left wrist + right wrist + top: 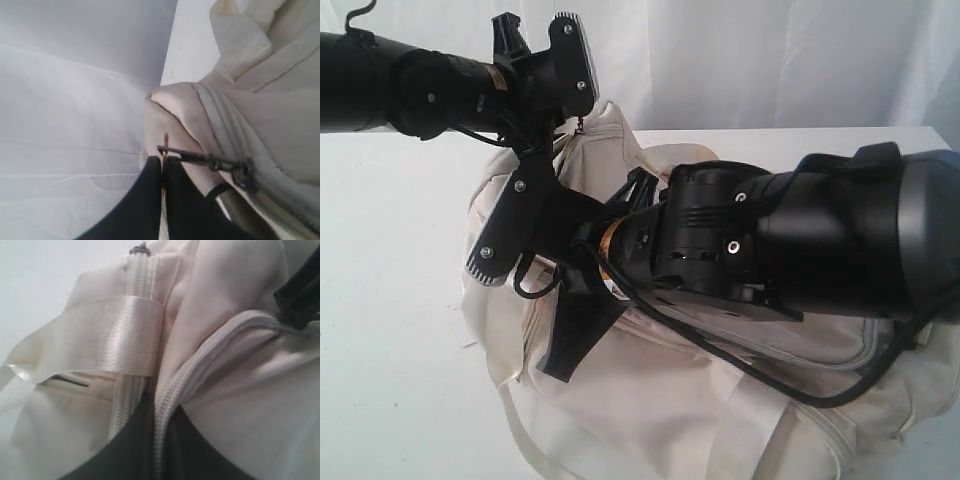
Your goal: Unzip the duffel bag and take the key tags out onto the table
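Cream fabric duffel bag (pixel 720 400) lies right of centre on the flat white table (pixel 390 330); left gripper (pixel 163 162) is clamped on the dark metal zipper pull (pixel 200 160) at the bag's far end, and right gripper (pixel 156 405) pinches the pale zipper seam (pixel 172 385).

The duffel bag (pixel 700 400) is cream (grey zipper (pixel 167 390), dark zipper pull (pixel 200 159)), the table (pixel 390 300) white.

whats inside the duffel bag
Nothing inside shows. The duffel bag has its zipper partly open, and arms cover much of its top. No key tags are in view; its contents are hidden.
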Robot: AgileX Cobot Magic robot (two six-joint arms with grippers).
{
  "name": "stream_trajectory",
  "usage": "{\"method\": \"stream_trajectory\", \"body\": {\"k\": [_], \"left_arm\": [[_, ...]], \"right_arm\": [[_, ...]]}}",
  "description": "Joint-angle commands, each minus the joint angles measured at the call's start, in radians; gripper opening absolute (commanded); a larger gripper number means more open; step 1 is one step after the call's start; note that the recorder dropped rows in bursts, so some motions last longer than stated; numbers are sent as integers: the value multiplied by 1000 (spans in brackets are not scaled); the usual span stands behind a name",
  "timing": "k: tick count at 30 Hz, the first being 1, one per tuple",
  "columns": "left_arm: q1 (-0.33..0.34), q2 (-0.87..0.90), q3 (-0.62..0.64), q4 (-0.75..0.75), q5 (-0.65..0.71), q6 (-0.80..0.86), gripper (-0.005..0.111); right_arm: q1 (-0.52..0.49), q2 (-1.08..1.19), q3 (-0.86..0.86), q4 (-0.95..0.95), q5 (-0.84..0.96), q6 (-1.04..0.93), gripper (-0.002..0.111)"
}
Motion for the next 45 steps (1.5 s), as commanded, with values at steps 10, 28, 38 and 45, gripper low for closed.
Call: {"method": "stream_trajectory", "body": {"k": [10,28,38,45], "left_arm": [[7,96,-133,-6,-46,60,0],[7,238,-497,-43,338,60,0],[7,247,-508,-70,357,30,25],[7,240,-508,91,474,-34,69]], "right_arm": [[43,3,24,85,35,-6,0],[43,3,24,89,32,-6,0],[43,3,24,89,36,-6,0],[43,3,24,112,42,-4,0]]}}
